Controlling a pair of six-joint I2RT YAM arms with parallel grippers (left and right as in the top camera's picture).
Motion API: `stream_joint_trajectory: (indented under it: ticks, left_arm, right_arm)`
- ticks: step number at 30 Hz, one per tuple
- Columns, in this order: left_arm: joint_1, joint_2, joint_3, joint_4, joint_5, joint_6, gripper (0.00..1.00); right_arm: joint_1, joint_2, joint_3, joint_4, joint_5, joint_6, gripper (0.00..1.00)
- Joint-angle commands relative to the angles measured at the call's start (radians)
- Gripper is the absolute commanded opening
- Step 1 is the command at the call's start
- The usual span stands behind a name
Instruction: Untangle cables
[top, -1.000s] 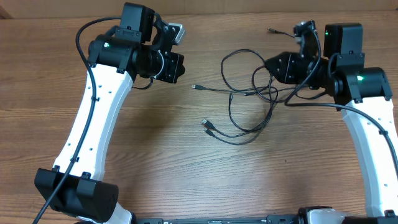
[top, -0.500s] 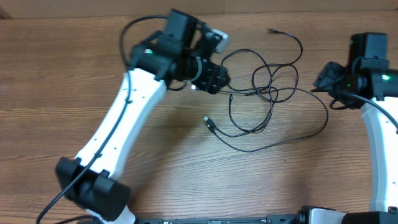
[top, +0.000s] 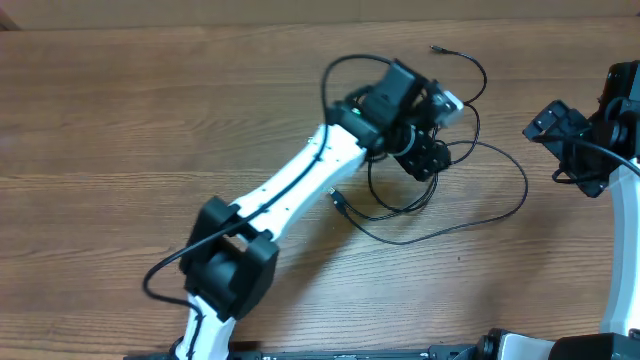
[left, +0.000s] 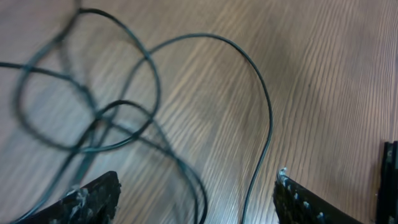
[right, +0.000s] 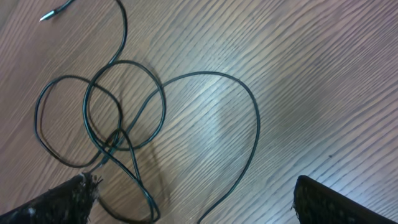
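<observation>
Wooden tabletop, hovering over tangled cables with both grippers spread.

Holding left gripper right above the knot, fingers wide apart, pinching nothing; seeing crossed loops lying flat on the wood under and ahead of its left finger, one single strand arcing down between the two fingers. Holding right gripper off to the side, well apart from the knot, fingers also spread wide, gripping nothing; seeing overlapped loops ahead of its left finger, one big loop curving toward the gap between its fingers, small plug lying far ahead at a loose end. Spotting second plug just beside left arm, behind left gripper. Not visibly touching any cable with either gripper.
</observation>
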Motion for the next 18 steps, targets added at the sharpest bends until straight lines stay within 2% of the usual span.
stream_joint_trajectory:
  ticks: [1, 13, 18]
  left_arm:
    - [-0.027, 0.066, -0.002, 0.025, -0.036, 0.027, 0.80]
    - [-0.090, 0.190, -0.002, 0.025, -0.121, 0.020, 0.81]
    - [-0.097, 0.208, -0.002, -0.003, -0.128, 0.020, 0.74]
  right_arm:
    - [-0.002, -0.011, 0.021, -0.008, -0.013, -0.005, 1.00]
    - [-0.002, -0.011, 0.021, -0.024, -0.013, -0.005, 1.00]
    - [-0.002, -0.011, 0.021, -0.034, -0.013, -0.005, 1.00]
